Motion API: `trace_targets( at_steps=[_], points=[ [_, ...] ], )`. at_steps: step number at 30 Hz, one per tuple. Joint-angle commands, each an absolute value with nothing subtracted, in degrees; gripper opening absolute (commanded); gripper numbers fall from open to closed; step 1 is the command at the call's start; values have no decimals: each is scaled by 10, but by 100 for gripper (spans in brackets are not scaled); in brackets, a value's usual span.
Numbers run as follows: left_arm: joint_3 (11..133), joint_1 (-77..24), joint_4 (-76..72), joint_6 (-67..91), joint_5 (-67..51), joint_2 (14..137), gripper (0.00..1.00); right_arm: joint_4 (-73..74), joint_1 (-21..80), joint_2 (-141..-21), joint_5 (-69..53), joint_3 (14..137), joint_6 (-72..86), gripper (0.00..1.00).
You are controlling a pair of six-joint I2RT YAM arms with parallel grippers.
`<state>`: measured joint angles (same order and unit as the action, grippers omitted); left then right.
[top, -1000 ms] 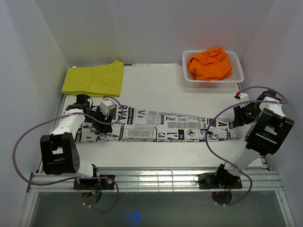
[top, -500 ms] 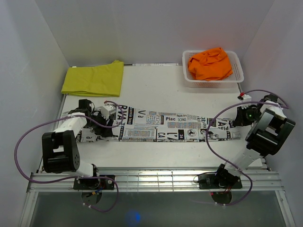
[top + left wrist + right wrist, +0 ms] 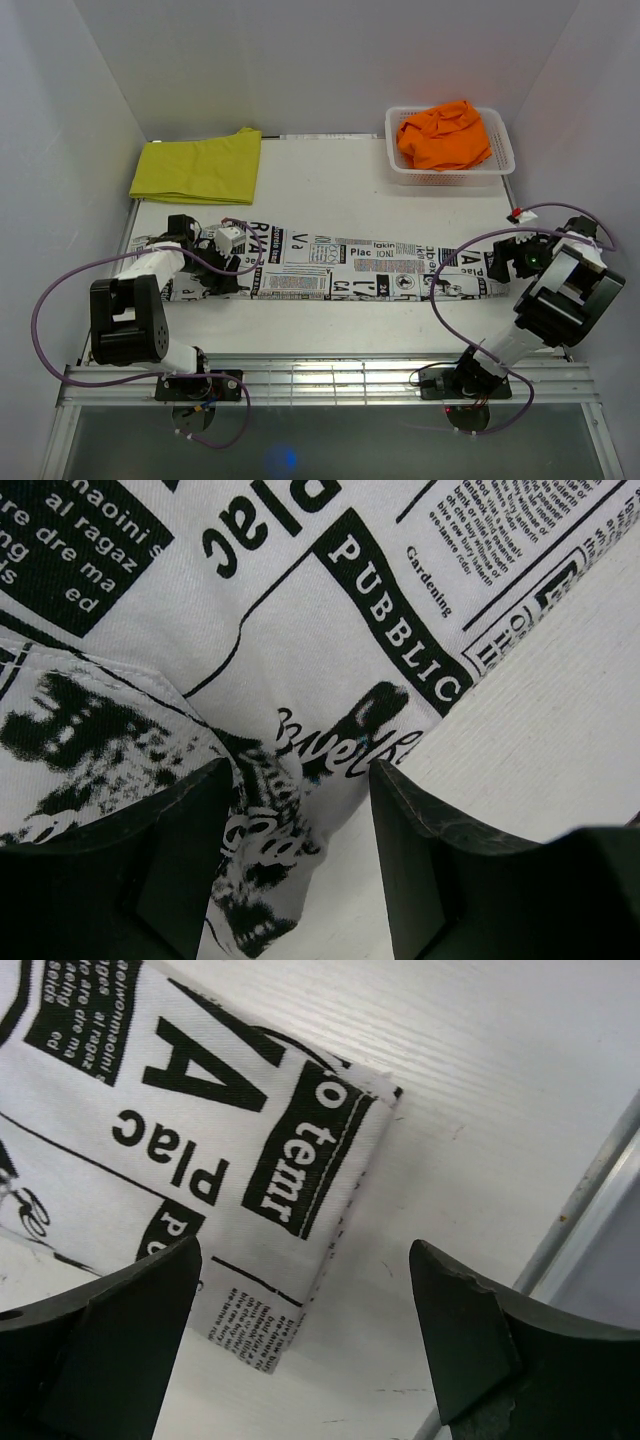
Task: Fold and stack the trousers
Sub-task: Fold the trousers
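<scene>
The newspaper-print trousers (image 3: 350,268) lie stretched out flat across the middle of the table. My left gripper (image 3: 222,270) is low over their left end, open, with a raised fold of printed cloth (image 3: 250,810) between its fingers (image 3: 300,780). My right gripper (image 3: 497,262) is open above the right end, and the hem corner (image 3: 300,1190) lies between its fingers (image 3: 305,1260). The yellow trousers (image 3: 198,168) lie folded at the back left. The orange trousers (image 3: 445,135) are bunched in the basket.
The white lattice basket (image 3: 500,165) stands at the back right. White walls close in both sides and the back. A metal rail (image 3: 590,1190) runs along the table's right edge, close to the right gripper. Purple cables loop off both arms.
My right gripper has swung nearer and lower, to the right hem of the printed trousers. My left gripper has shifted slightly over the left end. The cloth has not moved.
</scene>
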<state>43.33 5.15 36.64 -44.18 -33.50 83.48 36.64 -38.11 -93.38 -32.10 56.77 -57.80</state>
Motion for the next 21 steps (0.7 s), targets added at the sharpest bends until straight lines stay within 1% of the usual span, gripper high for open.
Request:
trace_targets(
  at_steps=[1, 4, 5, 7, 8, 10, 11, 13, 15, 16, 18, 19, 21],
  points=[
    [436, 54, 353, -437, -344, 846, 69, 330, -382, -936, -294, 602, -563, 90],
    [443, 54, 359, -434, -357, 839, 68, 340, -382, -911, -307, 630, -564, 91],
    [446, 54, 364, -434, -362, 836, 68, 351, -381, -900, -318, 638, -567, 95],
    [453, 54, 386, -442, -373, 826, 68, 401, -368, -873, -349, 643, -584, 100],
    [455, 54, 392, -444, -374, 824, 68, 428, -356, -867, -350, 646, -597, 92],
    [460, 54, 408, -448, -360, 825, 68, 475, -313, -858, -336, 637, -608, 87],
    [460, 54, 413, -453, -341, 827, 67, 479, -297, -857, -327, 629, -606, 83],
    [454, 54, 419, -462, -320, 830, 64, 470, -255, -860, -295, 596, -603, 82],
    [449, 54, 424, -466, -281, 834, 63, 453, -230, -877, -267, 576, -588, 81],
    [447, 54, 428, -466, -266, 841, 60, 446, -213, -886, -242, 564, -585, 81],
    [444, 54, 439, -470, -237, 843, 58, 429, -202, -920, -218, 559, -575, 81],
    [442, 54, 441, -471, -236, 839, 58, 423, -200, -932, -195, 561, -570, 80],
    [443, 58, 443, -464, -245, 803, 62, 396, -199, -965, -166, 560, -566, 79]
  ],
)
